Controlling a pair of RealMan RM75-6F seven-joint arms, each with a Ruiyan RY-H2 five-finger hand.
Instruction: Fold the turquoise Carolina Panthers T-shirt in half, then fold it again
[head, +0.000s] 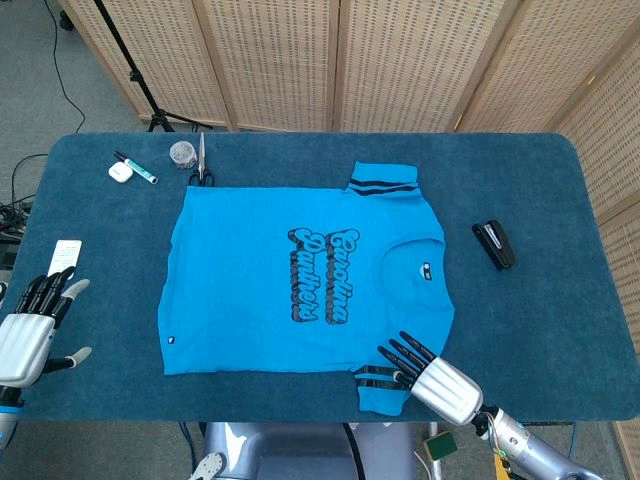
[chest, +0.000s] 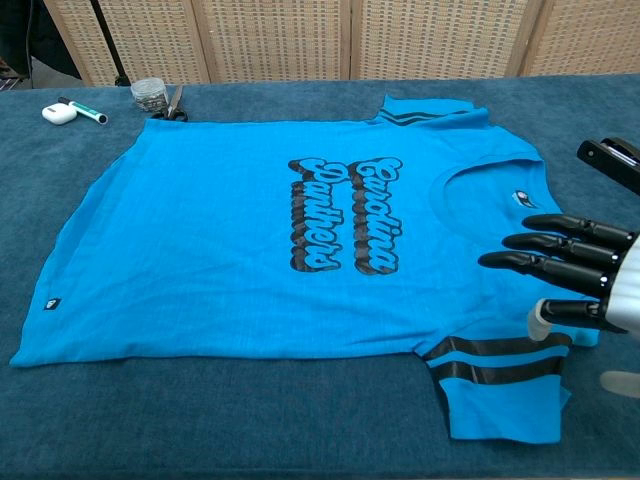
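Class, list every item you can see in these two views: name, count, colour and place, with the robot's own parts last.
T-shirt: one, turquoise, spread flat mid-table.
Table: one, dark blue cloth.
Stapler: one, black, right of the shirt.
Scissors: one pair, far edge above the shirt.
Small jar: one, clear, beside the scissors.
Pen: one, teal, far left.
Small case: one, white, touching the pen.
Left robot hand: open, near left edge.
Right robot hand: open, over the near sleeve.
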